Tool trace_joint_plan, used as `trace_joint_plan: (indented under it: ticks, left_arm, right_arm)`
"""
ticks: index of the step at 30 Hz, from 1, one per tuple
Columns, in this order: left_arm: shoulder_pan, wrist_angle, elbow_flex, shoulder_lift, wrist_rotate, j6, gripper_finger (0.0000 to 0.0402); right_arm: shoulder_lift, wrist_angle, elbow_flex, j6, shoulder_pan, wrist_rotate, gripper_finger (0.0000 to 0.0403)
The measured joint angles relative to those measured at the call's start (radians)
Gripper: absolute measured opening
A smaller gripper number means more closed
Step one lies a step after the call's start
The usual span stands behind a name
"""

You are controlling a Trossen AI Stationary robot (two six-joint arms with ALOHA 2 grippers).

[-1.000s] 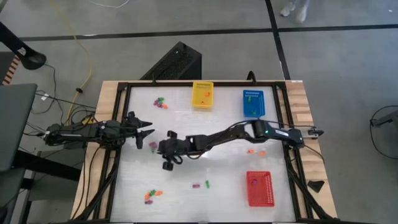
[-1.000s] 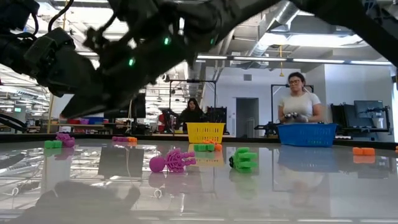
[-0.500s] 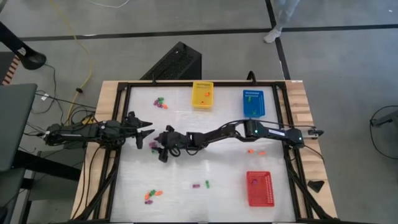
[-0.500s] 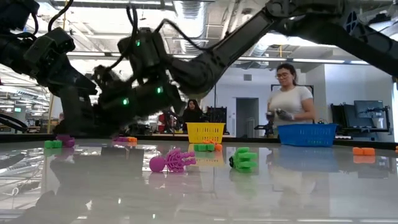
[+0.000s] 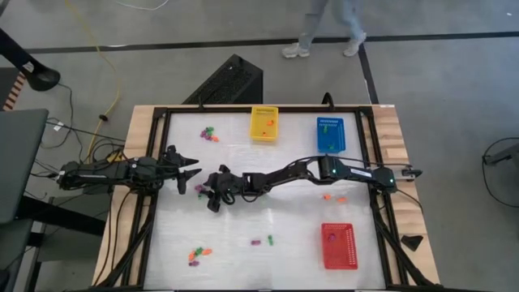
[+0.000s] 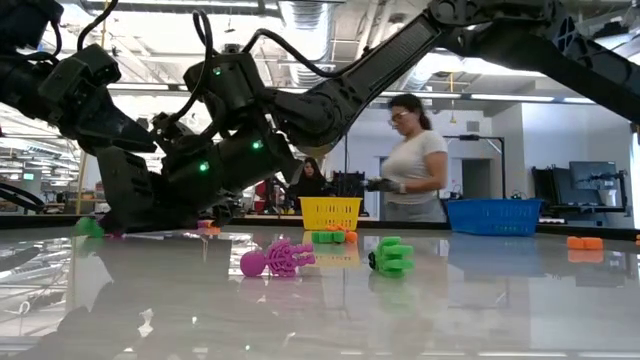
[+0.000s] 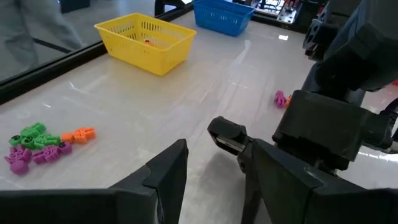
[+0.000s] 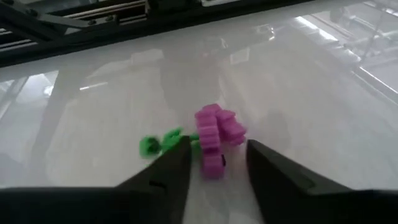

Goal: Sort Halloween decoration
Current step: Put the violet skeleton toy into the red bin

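Note:
Between the fingers of my right gripper [image 8: 214, 163] a purple trinket [image 8: 216, 134] lies on the table, with a green trinket [image 8: 155, 144] just beside it. The fingers stand open on either side of the purple one; I cannot tell whether they touch it. In the high view this gripper [image 5: 203, 188] is stretched to the table's left side, close in front of my left gripper [image 5: 191, 171]. My left gripper [image 7: 214, 180] waits there, open, with nothing in it. More decoration lies in small clusters at the far left [image 5: 209, 134], near left [image 5: 197, 255] and near middle [image 5: 261, 241].
A yellow basket [image 5: 263, 123] and a blue basket [image 5: 330, 135] stand at the far edge, and a red basket [image 5: 339, 245] at the near right. Orange trinkets [image 5: 332, 197] lie under my right arm. A person [image 6: 410, 150] walks in the room beyond the table.
My right gripper has come down and gone toward the table's far left, toward the purple trinket beside my left gripper, and has stood nearly still there for the last half second. The trinkets lie where they were.

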Motion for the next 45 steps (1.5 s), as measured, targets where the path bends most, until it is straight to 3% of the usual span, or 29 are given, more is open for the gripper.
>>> trace_joint_plan:
  ticks: [4, 6, 12, 24, 32, 37, 40, 45]
  left_arm:
    - [0.0, 0.0, 0.0, 0.0, 0.0, 0.0, 0.0169]
    - [0.0, 0.0, 0.0, 0.0, 0.0, 0.0, 0.0169]
    - [0.0, 0.0, 0.0, 0.0, 0.0, 0.0, 0.0169]
    - [0.0, 0.0, 0.0, 0.0, 0.0, 0.0, 0.0169]
    - [0.0, 0.0, 0.0, 0.0, 0.0, 0.0, 0.0169]
    - [0.0, 0.0, 0.0, 0.0, 0.0, 0.0, 0.0169]
    - [0.0, 0.0, 0.0, 0.0, 0.0, 0.0, 0.0169]
    - [0.0, 0.0, 0.0, 0.0, -0.002, 0.0, 0.0169]
  right_arm:
    - [-0.003, -0.004, 0.0, -0.004, -0.002, 0.001, 0.008]
    - [-0.011, -0.01, -0.001, -0.007, -0.002, -0.016, 0.0058]
    - [-0.067, -0.087, -0.005, -0.013, -0.003, -0.114, 0.0058]
    - [-0.205, -0.345, -0.003, -0.083, -0.002, -0.129, 0.0065]
    - [-0.379, -0.854, -0.002, -0.119, 0.011, -0.145, 0.0065]
    - [-0.506, -1.229, -0.009, -0.109, 0.047, -0.301, 0.0065]
    - [-0.587, -1.385, -0.055, -0.038, 0.091, -0.388, 0.0065]
    - [-0.741, -1.503, -0.217, 0.231, 0.206, -0.411, 0.0065]
